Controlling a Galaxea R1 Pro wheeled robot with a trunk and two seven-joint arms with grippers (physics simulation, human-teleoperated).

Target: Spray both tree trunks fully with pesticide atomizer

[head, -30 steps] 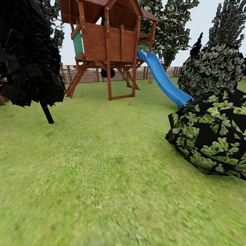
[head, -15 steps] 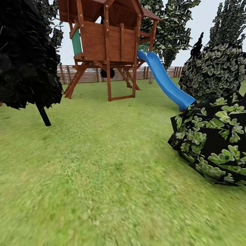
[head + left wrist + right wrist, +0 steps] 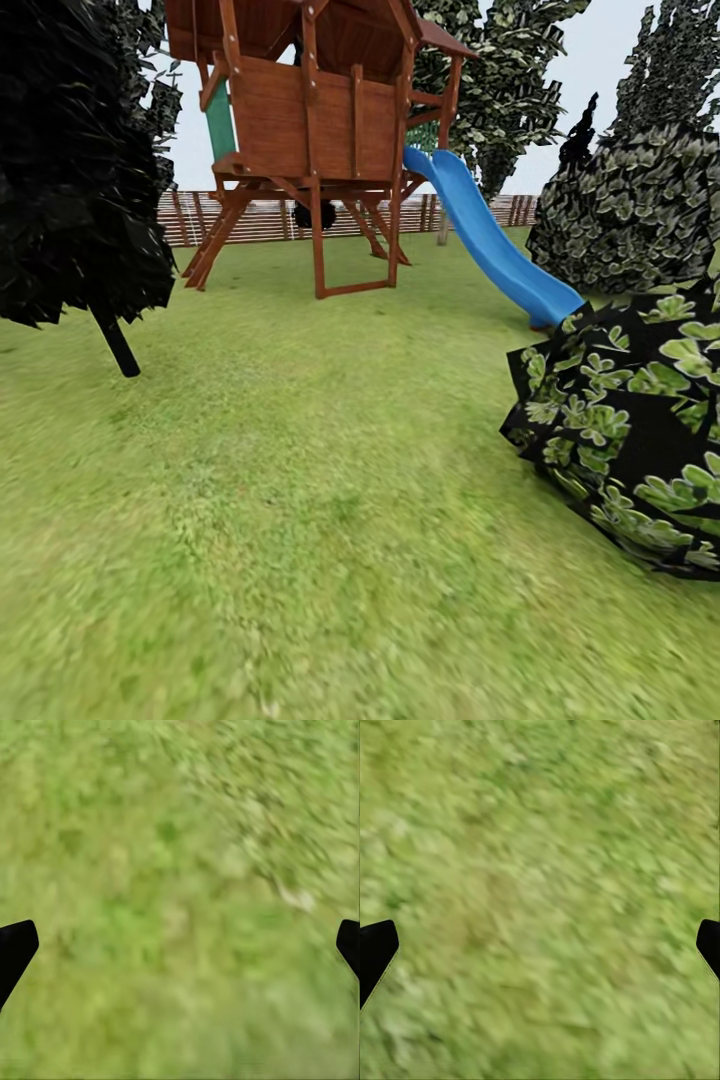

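Note:
The pesticide atomizer and the paved floor are out of view. I am on the garden's lawn (image 3: 300, 480). Two tall trees (image 3: 505, 90) with jagged green-black foliage rise at the back behind a wooden play tower, and their trunks are mostly hidden. In the left wrist view my left gripper (image 3: 180, 945) is open over blurred grass, with its dark fingertips (image 3: 15, 949) far apart and nothing between them. My right gripper (image 3: 540, 945) is open too, with only grass between its fingertips (image 3: 375, 949).
A wooden play tower (image 3: 310, 110) with a blue slide (image 3: 490, 240) stands ahead. A big leafy bush (image 3: 630, 440) crowds the right, with another bush (image 3: 630, 210) behind it. A dark tree on a thin black stem (image 3: 115, 345) stands at the left. A slat fence (image 3: 250, 215) closes the back.
The whole head view has shifted: the bush slides down and right, the dark tree slides left, and the tower looms slightly larger. The camera is advancing over the lawn.

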